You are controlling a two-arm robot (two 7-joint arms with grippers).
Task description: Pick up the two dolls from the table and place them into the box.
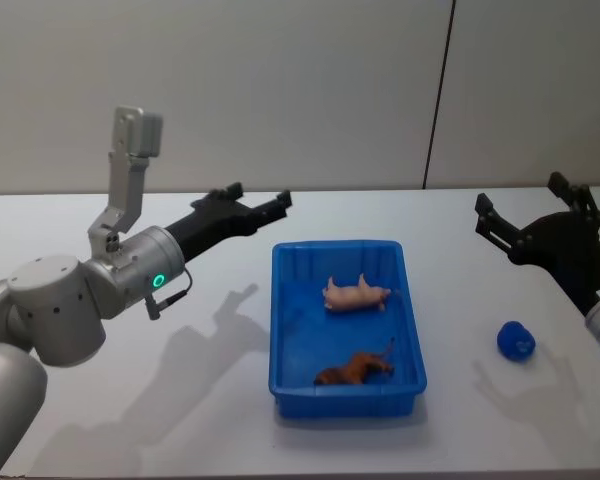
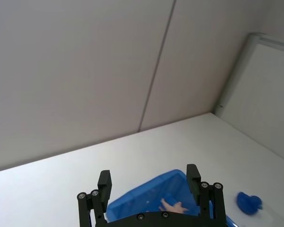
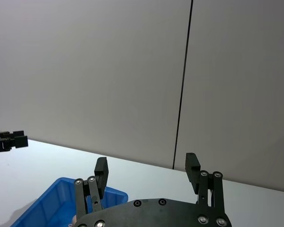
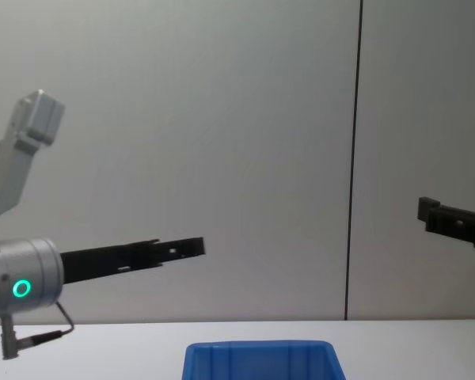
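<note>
Nearest you, the box (image 1: 277, 330) sits on the table (image 1: 170, 410) with its long sides running away from the robot, and both dolls lie inside it. You can see the pink doll (image 1: 357, 294) on its side in the far half, and the brown doll (image 1: 354, 369) down in the near half, the two well apart. To the right of the box, out on the bare table, lies a small blue lump (image 1: 517, 341), touching nothing. Your left gripper (image 1: 262, 197) hangs in the air beyond the box's far left corner, reaching forward and to the right, fingers spread wide with nothing between them. From the chest it shows as a level black bar well above the box rim. Your right gripper (image 1: 518, 195) is raised off to the right of the box, pointing left toward it, its fingers likewise parted and empty. Its wrist view looks past the spread fingers to the box's corner below and the left gripper far off across the table.
</note>
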